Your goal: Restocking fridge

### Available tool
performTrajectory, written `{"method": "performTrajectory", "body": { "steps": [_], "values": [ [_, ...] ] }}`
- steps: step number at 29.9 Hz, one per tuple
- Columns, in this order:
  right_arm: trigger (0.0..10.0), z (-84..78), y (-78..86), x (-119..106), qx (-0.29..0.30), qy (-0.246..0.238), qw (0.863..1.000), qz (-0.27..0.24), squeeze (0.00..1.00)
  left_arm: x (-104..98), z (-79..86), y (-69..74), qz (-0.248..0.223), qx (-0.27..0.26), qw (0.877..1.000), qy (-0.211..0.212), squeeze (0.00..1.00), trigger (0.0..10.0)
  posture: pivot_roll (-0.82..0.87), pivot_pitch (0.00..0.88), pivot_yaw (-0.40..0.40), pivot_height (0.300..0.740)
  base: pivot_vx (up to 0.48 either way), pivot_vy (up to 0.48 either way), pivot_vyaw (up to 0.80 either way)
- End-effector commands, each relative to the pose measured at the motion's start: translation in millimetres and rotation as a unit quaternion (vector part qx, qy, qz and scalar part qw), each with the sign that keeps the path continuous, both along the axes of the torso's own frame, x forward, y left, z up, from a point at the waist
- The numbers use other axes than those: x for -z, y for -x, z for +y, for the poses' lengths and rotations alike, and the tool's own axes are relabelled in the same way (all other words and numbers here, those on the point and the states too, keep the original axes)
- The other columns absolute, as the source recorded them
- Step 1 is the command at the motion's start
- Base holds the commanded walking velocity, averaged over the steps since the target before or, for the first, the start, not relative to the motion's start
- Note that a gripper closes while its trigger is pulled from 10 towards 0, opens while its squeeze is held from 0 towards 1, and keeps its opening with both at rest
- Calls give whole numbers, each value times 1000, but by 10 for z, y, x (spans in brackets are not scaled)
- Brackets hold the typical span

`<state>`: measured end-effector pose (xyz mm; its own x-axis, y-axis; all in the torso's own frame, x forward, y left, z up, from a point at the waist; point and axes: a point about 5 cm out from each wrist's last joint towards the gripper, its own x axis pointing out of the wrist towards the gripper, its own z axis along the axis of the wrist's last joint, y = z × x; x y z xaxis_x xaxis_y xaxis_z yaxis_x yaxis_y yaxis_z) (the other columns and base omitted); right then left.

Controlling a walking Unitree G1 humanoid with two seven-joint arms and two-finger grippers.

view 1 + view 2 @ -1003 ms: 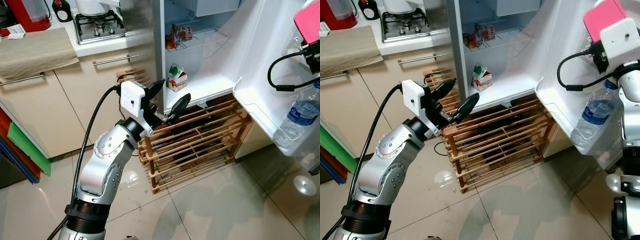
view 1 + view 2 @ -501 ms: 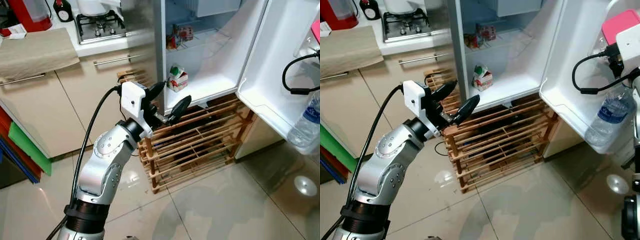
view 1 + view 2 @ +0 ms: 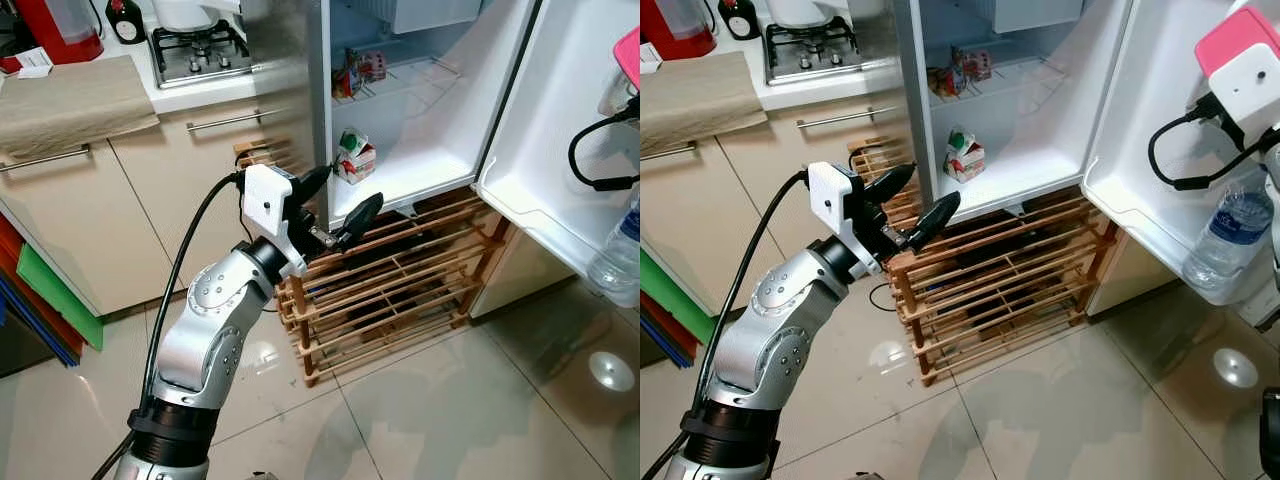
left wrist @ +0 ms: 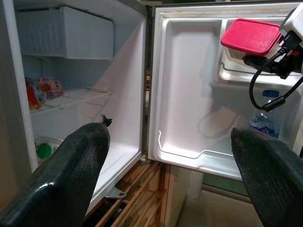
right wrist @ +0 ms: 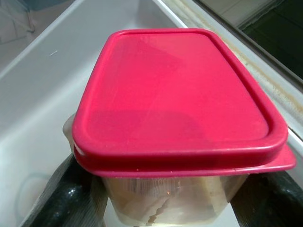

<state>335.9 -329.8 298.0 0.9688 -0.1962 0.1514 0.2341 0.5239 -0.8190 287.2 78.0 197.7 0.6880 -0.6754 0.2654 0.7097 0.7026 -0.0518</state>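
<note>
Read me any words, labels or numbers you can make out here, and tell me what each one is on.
No text here can be read.
Water bottle in the fridge door: blue label, print too small.
Carton on the fridge floor: green and red markings, blurred.
Packets on the wire shelf: colourful print, illegible.
Red-lidded container: plain lid, no lettering.

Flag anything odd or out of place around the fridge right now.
Nothing spilled or damaged. One oddity: the carton on the fridge floor sits tilted rather than square. The right gripper holds the pink-lidded container at the door shelf; the water bottle stands upright in the door's lower bin.
</note>
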Motion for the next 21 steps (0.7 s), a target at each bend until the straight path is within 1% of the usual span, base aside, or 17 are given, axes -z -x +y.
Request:
{"method": "performTrajectory", "body": {
  "steps": [1, 4, 7, 8, 9, 10, 14, 18, 21],
  "values": [
    [10000, 25, -14, 20, -8, -16, 1000, 2, 0, -37, -17, -12, -4, 9, 1000, -3, 0, 10000, -149, 0, 67, 740, 0, 0, 0],
    [10000, 13, -11, 62, -5, -23, 1000, 6, 0, -35, -18, -8, -3, 12, 1000, -5, 0, 10000, -149, 0, 69, 740, 0, 0, 0],
    [10000, -29, 5, 102, 6, -14, 1000, 20, 0, -34, -15, -4, -2, 14, 1000, -7, 0, 10000, -148, 0, 75, 740, 0, 0, 0],
    [10000, -37, 9, 106, 8, -9, 1000, 23, 0, -33, -15, -3, -2, 15, 1000, -7, 0, 10000, -147, 0, 75, 740, 0, 0, 0],
    [10000, -42, 18, 111, 10, 12, 999, 33, 0, -34, -14, -1, -2, 16, 1000, -9, 0, 10000, -147, 0, 77, 740, 0, 0, 0],
    [10000, -42, 18, 111, 10, 12, 999, 33, 0, -34, -14, -1, -2, 16, 1000, -9, 0, 10000, -147, 0, 77, 740, 0, 0, 0],
    [10000, -56, 31, 64, 13, 53, 998, 40, 0, -35, -15, 1, -1, 19, 1000, -9, 0, 10000, -147, 0, 76, 740, 0, 0, 0],
    [10000, -88, 41, 29, 23, 69, 997, 39, 0, -35, -18, 4, 1, 20, 1000, -9, 0, 10000, -145, 0, 74, 740, 0, 0, 0],
    [10000, -78, 39, 42, 20, 62, 997, 41, 0, -32, -18, 8, 3, 20, 1000, -9, 0, 10000, -144, 0, 73, 740, 0, 0, 0]
  ]
}}
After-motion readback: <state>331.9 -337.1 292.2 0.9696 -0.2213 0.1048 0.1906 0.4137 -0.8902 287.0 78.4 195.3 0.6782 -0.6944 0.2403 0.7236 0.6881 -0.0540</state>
